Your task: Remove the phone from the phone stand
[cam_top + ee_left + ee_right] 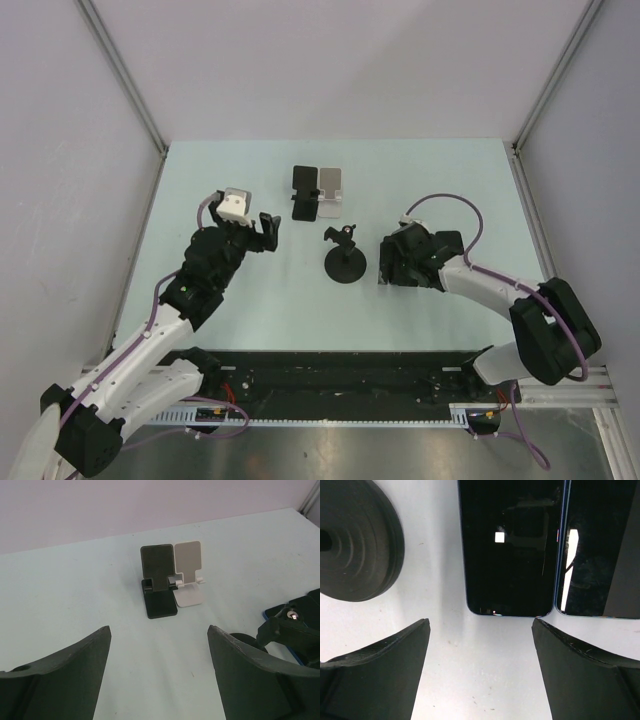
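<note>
Two dark-screened phones with blue edges lie flat side by side on the table in the right wrist view, one in the middle (510,545) and one at the right (600,550). My right gripper (480,625) is open and empty just short of their near ends; from above it (385,265) covers them. The black round-base stand (345,262) with its clamp head stands empty left of it; its base (355,540) also shows at the wrist. My left gripper (264,230) is open and empty, hovering left of that stand.
A black folding stand (303,192) and a white folding stand (331,192) sit together at the back, both empty; they also show in the left wrist view, black (159,580) and white (189,572). The clamp head (292,625) shows at that view's right.
</note>
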